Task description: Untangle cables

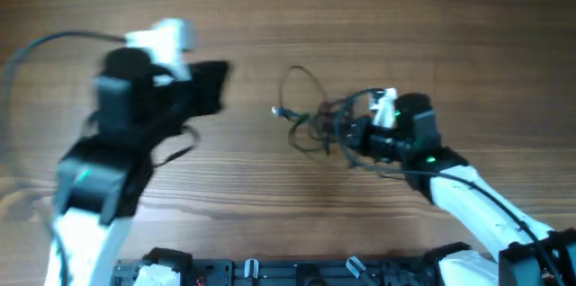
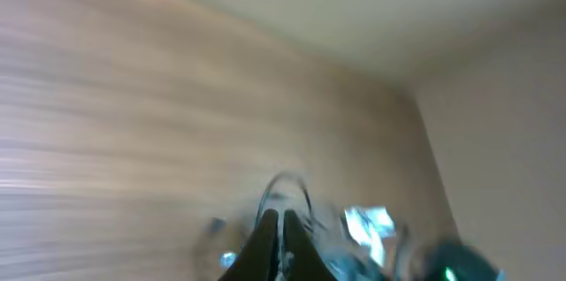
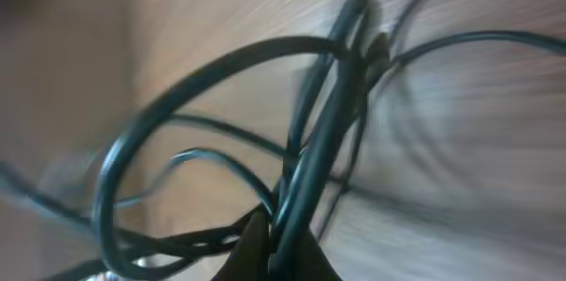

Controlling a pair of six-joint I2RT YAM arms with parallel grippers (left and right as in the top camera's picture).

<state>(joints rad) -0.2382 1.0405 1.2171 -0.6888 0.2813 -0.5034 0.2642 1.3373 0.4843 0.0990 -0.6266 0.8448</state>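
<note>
the cables (image 1: 312,117) lie in a loose knotted clump just right of the table's middle. they are thin, glossy black cords, with one strand arching up into an open loop and a small pale plug end (image 1: 276,111) poking out on the clump's left. the right gripper (image 1: 353,135) sits at the clump's right edge. its wrist view shows the right gripper (image 3: 276,247) clenched on a thicker strand of the cables (image 3: 309,166), with other curves crossing around it. the left gripper (image 1: 214,84) hangs well apart to the left, blurred. in its own camera the left gripper (image 2: 278,228) is pressed closed and holds nothing. the table (image 1: 432,16) is matte brown wood with straight grain.
</note>
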